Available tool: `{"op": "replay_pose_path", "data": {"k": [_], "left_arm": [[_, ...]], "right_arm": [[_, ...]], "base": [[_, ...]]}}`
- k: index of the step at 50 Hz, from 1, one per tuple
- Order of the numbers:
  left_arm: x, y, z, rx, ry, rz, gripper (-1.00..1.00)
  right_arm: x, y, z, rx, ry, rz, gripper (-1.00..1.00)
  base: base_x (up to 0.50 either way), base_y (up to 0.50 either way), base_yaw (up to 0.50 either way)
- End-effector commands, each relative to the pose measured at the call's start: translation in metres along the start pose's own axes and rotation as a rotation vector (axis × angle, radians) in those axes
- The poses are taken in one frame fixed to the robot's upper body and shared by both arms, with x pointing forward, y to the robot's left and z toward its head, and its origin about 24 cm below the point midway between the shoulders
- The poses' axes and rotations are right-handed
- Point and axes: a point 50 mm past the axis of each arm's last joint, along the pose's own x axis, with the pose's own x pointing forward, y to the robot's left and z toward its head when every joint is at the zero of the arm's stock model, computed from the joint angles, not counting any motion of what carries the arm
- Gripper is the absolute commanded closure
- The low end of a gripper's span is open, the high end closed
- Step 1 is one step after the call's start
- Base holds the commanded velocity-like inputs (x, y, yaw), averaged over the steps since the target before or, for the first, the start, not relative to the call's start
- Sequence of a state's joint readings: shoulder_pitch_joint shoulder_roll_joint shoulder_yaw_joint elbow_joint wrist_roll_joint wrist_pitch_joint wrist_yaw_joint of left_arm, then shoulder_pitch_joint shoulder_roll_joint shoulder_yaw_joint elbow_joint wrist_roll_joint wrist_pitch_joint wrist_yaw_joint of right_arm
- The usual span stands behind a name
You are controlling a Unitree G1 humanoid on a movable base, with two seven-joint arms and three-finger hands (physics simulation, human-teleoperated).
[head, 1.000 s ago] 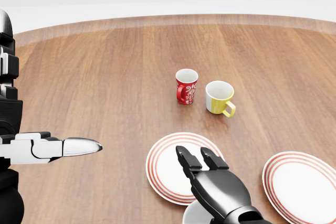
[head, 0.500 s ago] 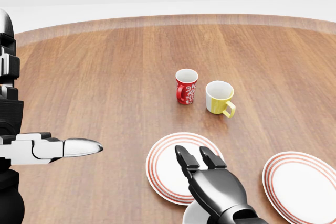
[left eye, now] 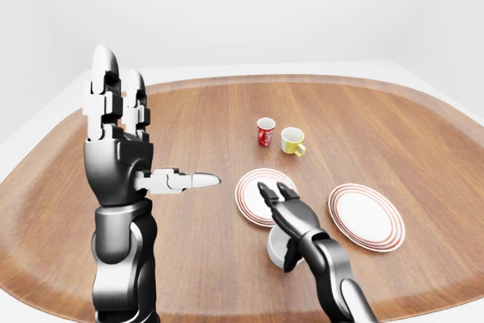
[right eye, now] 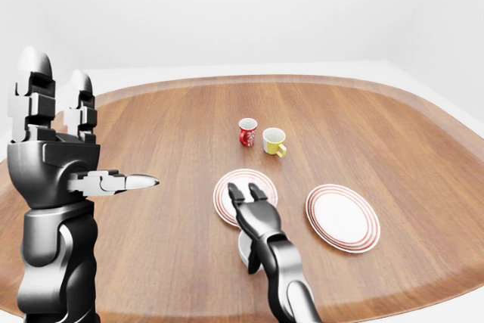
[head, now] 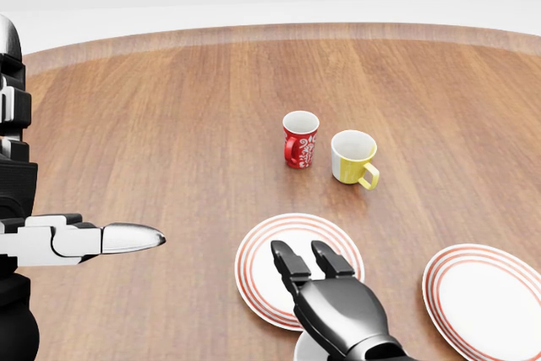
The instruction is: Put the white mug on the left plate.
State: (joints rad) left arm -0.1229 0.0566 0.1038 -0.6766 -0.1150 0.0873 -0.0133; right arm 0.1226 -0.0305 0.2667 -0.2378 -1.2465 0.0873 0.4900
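Table (left eye: 197, 134): wide rounded wooden top with a pale rim; it fills most of each view.
Left arm: raised upright at the left of the eye views; the left hand (left eye: 121, 138) is released, two fingers pointing up and the thumb sticking out sideways, holding nothing.
Right arm: reaches in from the bottom edge; the right hand (left eye: 291, 213) lies over the white mug, fingers stretched toward the left plate, not visibly closed around anything.
Left plate (head: 258, 268): white with red rings, just above the mug in the eye views.
Right plate (left eye: 367, 215): same pattern, apart to the right.
White mug (left eye: 278, 249): on the table just below the left plate, partly hidden under the right hand.
Yellow mug (head: 353, 158): upright, above the plates.
Red mug (head: 299, 139): just left of the yellow one.
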Motion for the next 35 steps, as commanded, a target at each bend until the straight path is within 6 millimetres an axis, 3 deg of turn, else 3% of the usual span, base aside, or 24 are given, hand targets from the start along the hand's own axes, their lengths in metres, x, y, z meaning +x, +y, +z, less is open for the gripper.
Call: {"op": "replay_pose_path", "data": {"k": [1,35], "left_arm": [[0.000,0.000,0.000,0.000,0.000,0.000,-1.00],[-0.001,-0.001,-0.001,-0.001,0.005,-0.002,-1.00]], "right_arm": [[-0.003,0.004,0.003,-0.005,-0.010,0.010,-1.00],[0.006,0.015,-0.001,-0.034,0.018,0.022,-1.00]], "base": [[0.00,0.00,0.00],[0.00,0.00,0.00]]}}
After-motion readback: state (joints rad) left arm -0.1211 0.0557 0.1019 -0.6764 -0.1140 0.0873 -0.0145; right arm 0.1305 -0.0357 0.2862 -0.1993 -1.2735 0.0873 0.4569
